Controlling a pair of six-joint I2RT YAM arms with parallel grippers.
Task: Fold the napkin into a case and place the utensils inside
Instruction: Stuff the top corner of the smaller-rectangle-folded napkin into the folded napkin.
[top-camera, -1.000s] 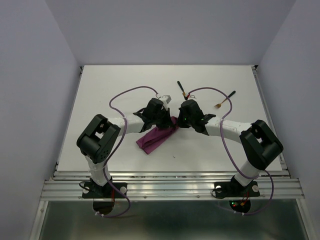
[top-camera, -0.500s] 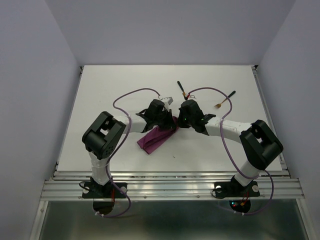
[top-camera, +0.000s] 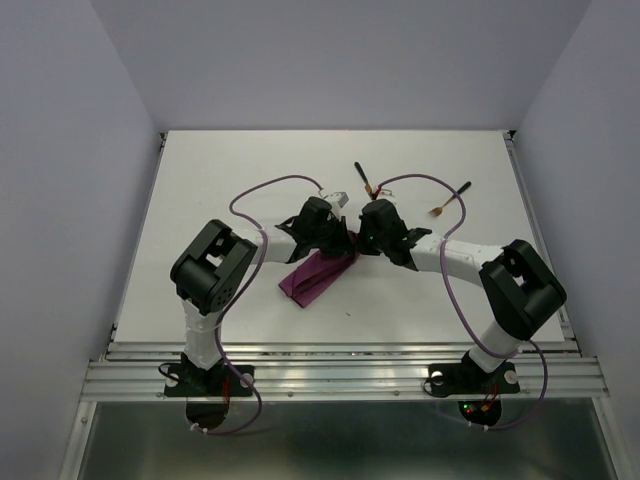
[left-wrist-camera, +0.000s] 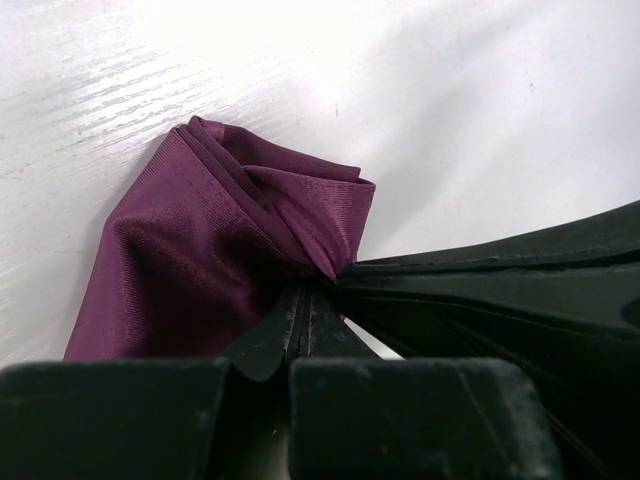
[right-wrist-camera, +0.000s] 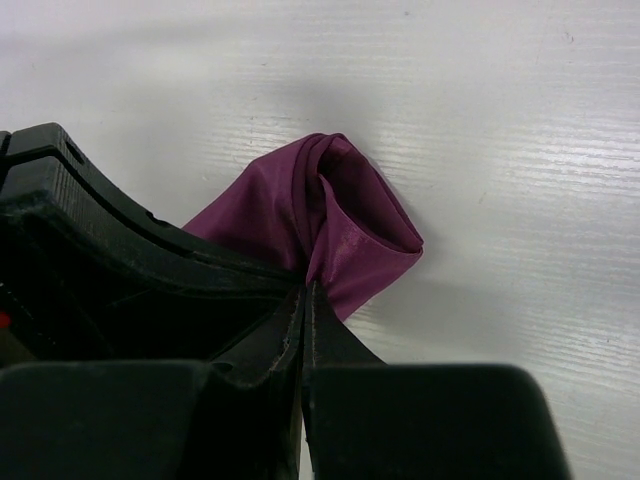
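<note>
The magenta-purple napkin (top-camera: 318, 275) hangs bunched and folded between the two grippers at the table's middle, its lower end on the table. My left gripper (top-camera: 342, 243) is shut on one corner of it; the cloth (left-wrist-camera: 220, 250) shows just past the fingertips. My right gripper (top-camera: 356, 243) is shut on the corner beside it, with the cloth (right-wrist-camera: 350, 225) bulging beyond its tips. The two grippers almost touch. Two utensils lie at the back: one (top-camera: 362, 179) behind the grippers, the other (top-camera: 450, 200) to the right.
Purple cables (top-camera: 270, 190) loop over the table from both arms. The white table's edges (top-camera: 140, 240) have low rails left and right. Grey walls enclose the table.
The left arm's elbow has moved right and nearer to the grippers. The napkin has shifted slightly right with it. The right arm has hardly moved.
</note>
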